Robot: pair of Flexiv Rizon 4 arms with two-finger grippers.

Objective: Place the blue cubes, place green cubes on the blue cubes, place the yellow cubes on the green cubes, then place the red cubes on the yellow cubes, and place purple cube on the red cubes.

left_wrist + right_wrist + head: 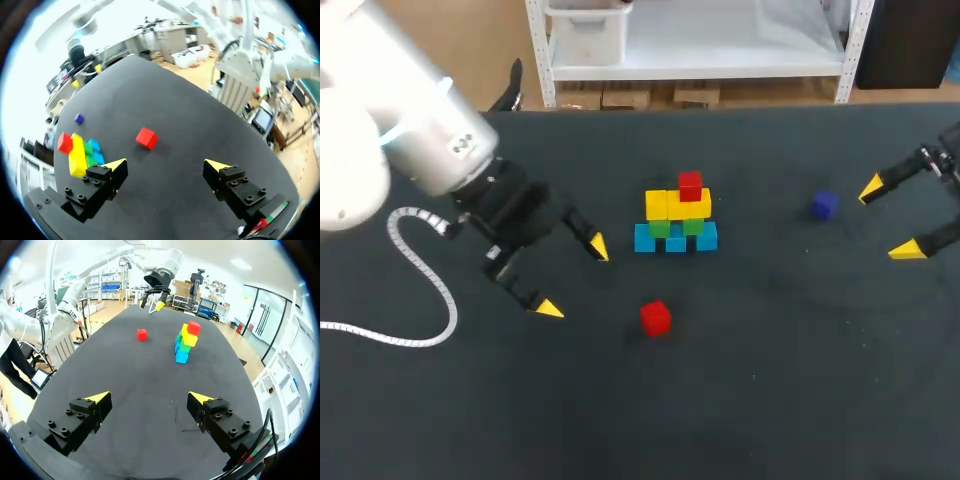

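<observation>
A cube stack stands mid-table: a blue row (pixel 675 240) at the bottom, green cubes (pixel 676 227), yellow cubes (pixel 678 205), and one red cube (pixel 690 186) on top. A second red cube (pixel 655 317) lies loose in front of the stack. The purple cube (pixel 824 205) sits alone to the stack's right. My left gripper (pixel 573 277) hangs open and empty left of the stack; in its wrist view the loose red cube (pixel 146 138) lies ahead of its gripper (pixel 166 165). My right gripper (pixel 888 218) is open and empty just right of the purple cube, and the stack (pixel 185 342) lies far ahead of its gripper (pixel 149 398).
A dark cloth covers the table (pixel 770 380). A coiled white cable (pixel 420 290) trails from my left arm over the table's left part. In the right wrist view, the loose red cube (pixel 142 334) lies beside the stack, with my left gripper (pixel 155 302) beyond it.
</observation>
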